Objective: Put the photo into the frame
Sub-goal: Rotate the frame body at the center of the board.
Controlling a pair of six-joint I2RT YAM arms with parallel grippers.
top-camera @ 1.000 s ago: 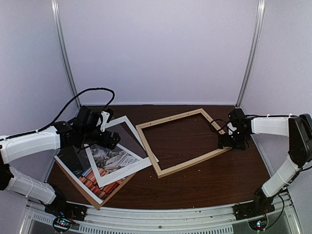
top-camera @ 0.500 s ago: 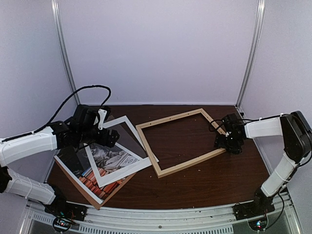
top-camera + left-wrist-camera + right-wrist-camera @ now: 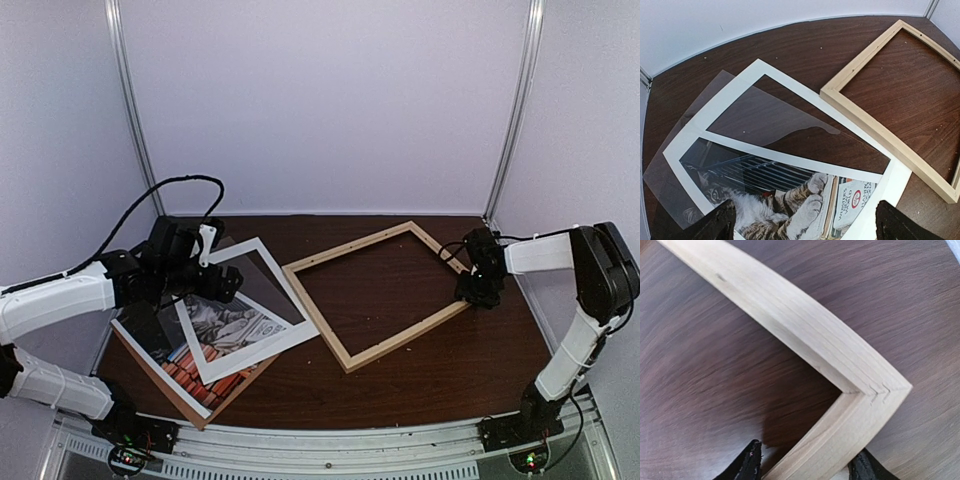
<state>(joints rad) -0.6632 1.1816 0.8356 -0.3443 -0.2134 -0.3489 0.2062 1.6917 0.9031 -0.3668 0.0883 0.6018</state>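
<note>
At desk point(image 3: 440, 380) right, my right gripper point(image 3: 804, 466) is closing on the frame point(image 3: 405, 335); left gripper point(image 3: 805, 227), jaws apart, over the photo point(image 3: 780, 200), not inserted.

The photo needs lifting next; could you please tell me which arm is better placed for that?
Left. The left gripper hangs open right above the photo and its white mat, while the right gripper is across the table, closing on the frame near its corner.
</note>
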